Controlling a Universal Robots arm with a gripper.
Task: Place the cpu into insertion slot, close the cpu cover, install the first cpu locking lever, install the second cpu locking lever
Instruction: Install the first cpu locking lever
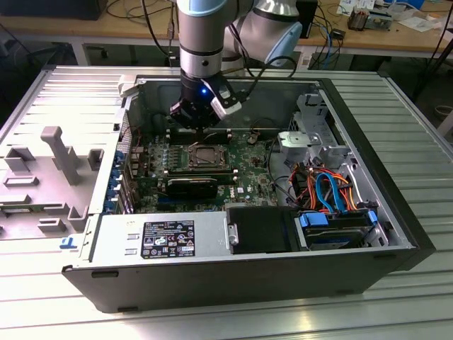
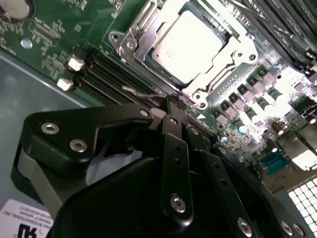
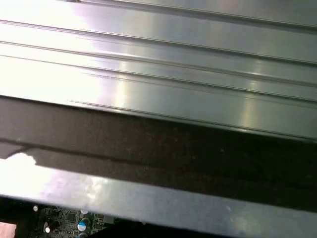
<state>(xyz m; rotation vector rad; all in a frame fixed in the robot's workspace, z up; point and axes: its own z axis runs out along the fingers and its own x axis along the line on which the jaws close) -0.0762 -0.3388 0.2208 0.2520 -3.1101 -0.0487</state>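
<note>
Gripper: in the second wrist view the black gripper [image 2: 174, 105] fills the near field, its matte linkage plates studded with silver screws; the two fingers meet at a narrow tip, closed with nothing between them, just beside the socket's edge and a thin wire lever [image 2: 141, 92].
Arm: in the exterior view the arm [image 1: 202, 42] comes straight down into the open computer case [image 1: 233, 283], wrist vertical, a small blue light glowing on it, the gripper [image 1: 200, 122] low over the far edge of the socket.
Cpu: the cpu [image 2: 190, 45] lies flat in the socket, a square with a dull, pale metal top, seen through the window of the frame around it.
Cpu cover: the cpu cover [image 2: 223, 62], thin silvery stamped metal, lies down over the chip's edges.
Motherboard: green motherboard [image 2: 59, 44], black memory slots, rows of small grey components.
Case: dark sheet-metal box, with a grey power supply [image 1: 159, 237] and orange and blue cables [image 1: 325, 191].
Surface: ribbed, brushed aluminium surface [image 1: 410, 120], also seen in the first wrist view [image 3: 163, 64].
</note>
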